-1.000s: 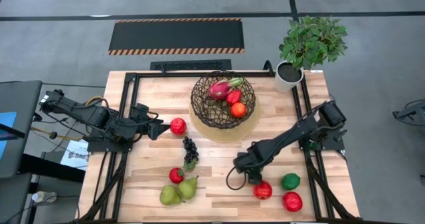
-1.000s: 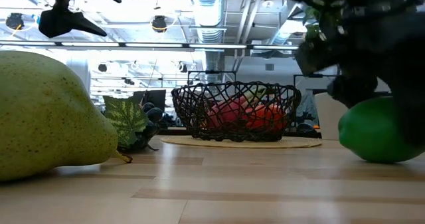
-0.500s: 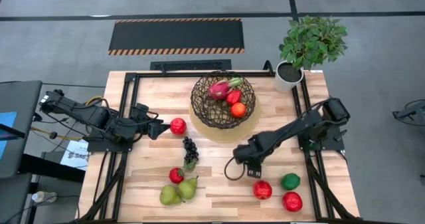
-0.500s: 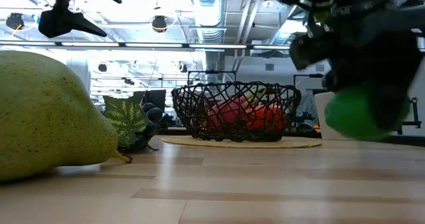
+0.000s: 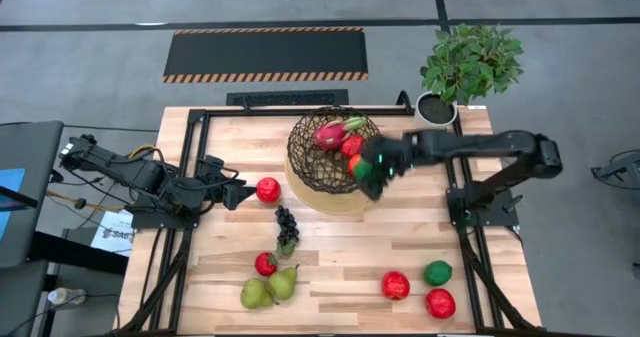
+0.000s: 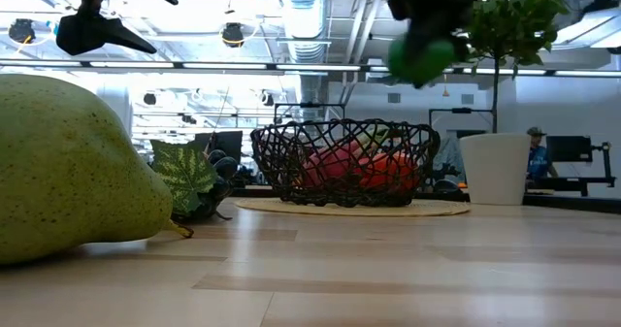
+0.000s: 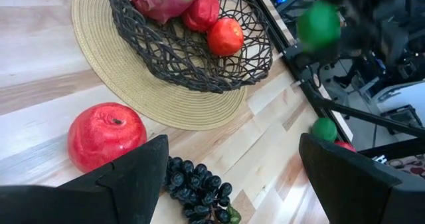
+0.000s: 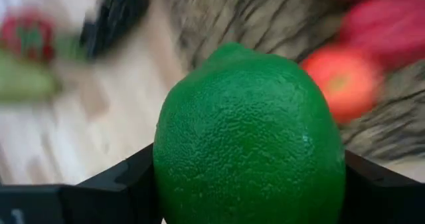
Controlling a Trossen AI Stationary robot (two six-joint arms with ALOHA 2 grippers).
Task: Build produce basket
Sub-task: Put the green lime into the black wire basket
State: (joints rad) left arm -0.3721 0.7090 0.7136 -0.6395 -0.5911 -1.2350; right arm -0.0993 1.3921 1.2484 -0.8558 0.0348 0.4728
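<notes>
The dark open-weave basket (image 5: 330, 157) stands on its tan base at the table's far middle and holds a pink dragon fruit (image 5: 330, 134), a red pepper (image 5: 351, 144) and an orange (image 7: 225, 36). My right gripper (image 5: 372, 169) is shut on a green lime (image 8: 249, 144) above the basket's right rim. My left gripper (image 7: 232, 144) is open and hangs over the table's left side, beside a red apple (image 5: 268, 189). Grapes (image 5: 287, 227), a small red fruit (image 5: 265, 264) and two pears (image 5: 270, 289) lie near the front. My right gripper pinches the green lime by its two opposite sides (image 8: 166, 164), one finger (image 8: 113, 184) on each flank. The arm reaches in from the table's right. The lime is lifted clear and hangs below the gripper (image 6: 422, 57), higher than the basket's rim.
Two red fruits (image 5: 395, 285) (image 5: 439, 303) and a green one (image 5: 437, 272) lie at the near right. A white pot with a green plant (image 5: 437, 114) stands at the far right corner. Black frame rails (image 5: 195, 147) run along the table's sides.
My right gripper has risen from the near right of the table with the green lime in its fingers. It has swung toward the far edge and now stands at the basket's right rim. The lime has gone from table height to above the basket.
</notes>
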